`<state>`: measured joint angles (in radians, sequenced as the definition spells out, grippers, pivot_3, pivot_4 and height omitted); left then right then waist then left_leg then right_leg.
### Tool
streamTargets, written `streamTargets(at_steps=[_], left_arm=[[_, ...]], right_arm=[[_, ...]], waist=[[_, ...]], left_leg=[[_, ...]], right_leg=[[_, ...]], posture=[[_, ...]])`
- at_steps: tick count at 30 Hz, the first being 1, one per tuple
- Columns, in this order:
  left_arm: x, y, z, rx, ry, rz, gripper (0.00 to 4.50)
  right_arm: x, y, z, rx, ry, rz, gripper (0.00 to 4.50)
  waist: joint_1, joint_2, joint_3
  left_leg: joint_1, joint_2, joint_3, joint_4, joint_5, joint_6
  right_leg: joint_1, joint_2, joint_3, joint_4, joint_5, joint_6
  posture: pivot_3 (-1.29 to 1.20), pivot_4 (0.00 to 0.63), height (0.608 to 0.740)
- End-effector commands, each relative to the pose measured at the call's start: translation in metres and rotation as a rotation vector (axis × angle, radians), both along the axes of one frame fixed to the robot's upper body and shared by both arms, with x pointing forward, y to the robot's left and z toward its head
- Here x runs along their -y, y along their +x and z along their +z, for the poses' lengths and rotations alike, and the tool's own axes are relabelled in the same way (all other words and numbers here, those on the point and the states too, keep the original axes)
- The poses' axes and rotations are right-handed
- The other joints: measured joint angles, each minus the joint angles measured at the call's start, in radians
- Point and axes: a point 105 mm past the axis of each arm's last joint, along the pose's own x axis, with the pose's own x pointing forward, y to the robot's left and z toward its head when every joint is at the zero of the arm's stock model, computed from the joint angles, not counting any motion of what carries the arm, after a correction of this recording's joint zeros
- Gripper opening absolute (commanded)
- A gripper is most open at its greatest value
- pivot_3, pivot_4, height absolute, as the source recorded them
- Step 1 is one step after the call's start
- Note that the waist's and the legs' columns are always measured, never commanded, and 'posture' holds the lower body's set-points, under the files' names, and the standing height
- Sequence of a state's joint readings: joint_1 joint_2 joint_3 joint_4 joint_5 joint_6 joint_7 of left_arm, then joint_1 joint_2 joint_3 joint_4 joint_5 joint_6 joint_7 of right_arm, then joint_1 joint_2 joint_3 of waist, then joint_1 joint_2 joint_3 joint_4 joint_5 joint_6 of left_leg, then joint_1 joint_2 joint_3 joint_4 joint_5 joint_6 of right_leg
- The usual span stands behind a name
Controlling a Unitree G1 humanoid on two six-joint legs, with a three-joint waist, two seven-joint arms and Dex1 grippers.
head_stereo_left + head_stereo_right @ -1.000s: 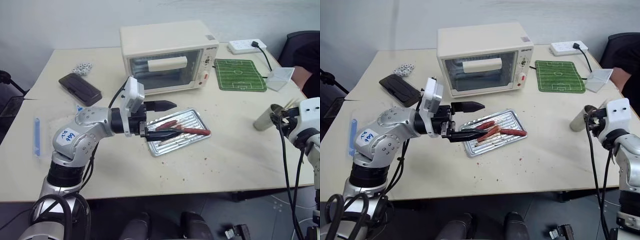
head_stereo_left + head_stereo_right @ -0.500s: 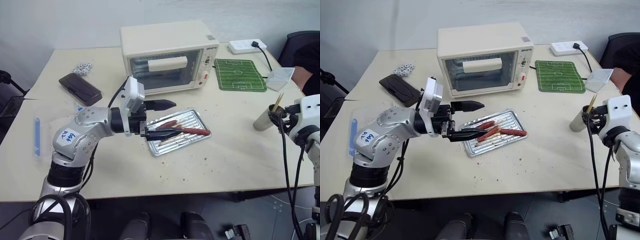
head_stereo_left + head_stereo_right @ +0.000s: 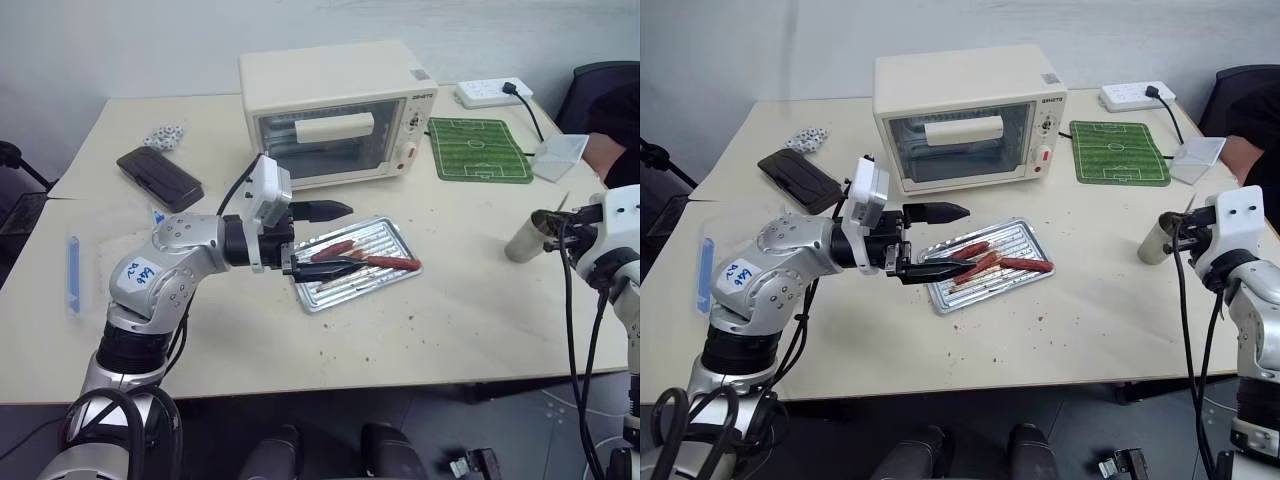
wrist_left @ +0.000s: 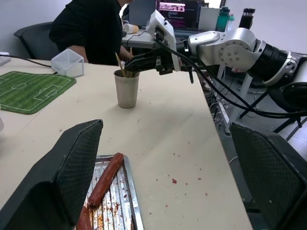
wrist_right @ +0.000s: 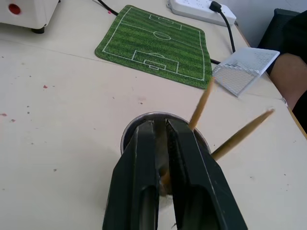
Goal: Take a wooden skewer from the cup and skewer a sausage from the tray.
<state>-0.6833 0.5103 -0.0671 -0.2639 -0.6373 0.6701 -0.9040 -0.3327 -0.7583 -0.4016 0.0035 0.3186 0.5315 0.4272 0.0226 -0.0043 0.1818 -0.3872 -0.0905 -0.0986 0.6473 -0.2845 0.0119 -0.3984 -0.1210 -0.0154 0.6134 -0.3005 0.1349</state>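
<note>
The shiny ridged rectangular metal tray [image 3: 352,266] holds three red-brown sausages, the slim longer sausage [image 3: 392,263] at its right. The small silver-grey metal cup [image 4: 126,89] holds thin pale wooden skewers [image 5: 201,103]. The left gripper [image 3: 325,240] hovers level over the tray, fingers wide apart. The right gripper [image 5: 160,128] sits at the cup's mouth, fingers nearly together; whether they pinch a skewer is unclear.

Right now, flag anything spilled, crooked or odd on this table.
Reddish crumbs lie scattered on the table beside the tray, which sits skewed to the table edge. Skewers lean out of the cup at different angles. Nothing looks damaged.
</note>
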Motion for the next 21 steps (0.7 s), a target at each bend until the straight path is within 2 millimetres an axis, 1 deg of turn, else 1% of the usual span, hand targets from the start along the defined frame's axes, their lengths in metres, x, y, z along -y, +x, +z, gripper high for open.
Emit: streamTargets(at_steps=[1,9,12,15,18,21], left_arm=[[0.003,-0.004,0.008,0.056,-0.004,-0.022,4.5],[0.004,-0.004,0.008,0.059,-0.003,-0.024,4.5],[0.003,-0.003,0.008,0.058,-0.002,-0.024,4.5],[0.004,-0.003,0.007,0.055,-0.003,-0.025,4.5],[0.006,-0.004,0.004,0.05,-0.008,-0.031,4.5],[0.009,-0.004,0.003,0.049,-0.015,-0.037,4.5]], right_arm=[[0.003,-0.005,0.016,0.059,-0.002,-0.014,0.38],[0.005,-0.005,0.016,0.062,0.003,-0.024,0.38],[0.002,-0.007,0.027,0.079,-0.004,-0.023,0.38],[-0.003,-0.012,0.047,0.114,-0.014,-0.005,0.38],[-0.005,-0.017,0.073,0.148,-0.031,0.006,0.38],[-0.005,-0.021,0.086,0.157,-0.031,0.006,0.38]], waist=[[0.0,0.0,0.0],[0.0,0.0,0.0],[0.0,0.0,0.0],[0.0,0.0,0.0],[0.001,0.001,0.001],[0.001,0.002,0.001]], left_leg=[[0.0,0.0,0.0,0.0,0.0,0.0],[0.0,0.0,0.0,0.0,0.0,0.0],[0.0,0.0,0.0,0.0,0.0,0.0],[0.0,0.0,0.0,0.0,0.0,0.0],[0.0,0.0,0.0,0.0,0.0,0.0],[0.0,0.0,0.0,0.0,0.0,0.0]], right_leg=[[0.0,0.0,0.0,0.0,0.0,0.0],[0.0,0.0,0.0,0.0,0.0,0.0],[0.0,0.0,0.0,0.0,0.0,0.0],[0.0,0.0,0.0,0.0,0.0,0.0],[0.0,0.0,0.0,0.0,0.0,0.0],[0.0,0.0,0.0,0.0,0.0,0.0]], posture=[[0.0,0.15,0.74],[0.0,0.15,0.74],[0.0,0.15,0.74],[0.0,0.15,0.74],[0.0,0.15,0.74],[0.0,0.15,0.74]])
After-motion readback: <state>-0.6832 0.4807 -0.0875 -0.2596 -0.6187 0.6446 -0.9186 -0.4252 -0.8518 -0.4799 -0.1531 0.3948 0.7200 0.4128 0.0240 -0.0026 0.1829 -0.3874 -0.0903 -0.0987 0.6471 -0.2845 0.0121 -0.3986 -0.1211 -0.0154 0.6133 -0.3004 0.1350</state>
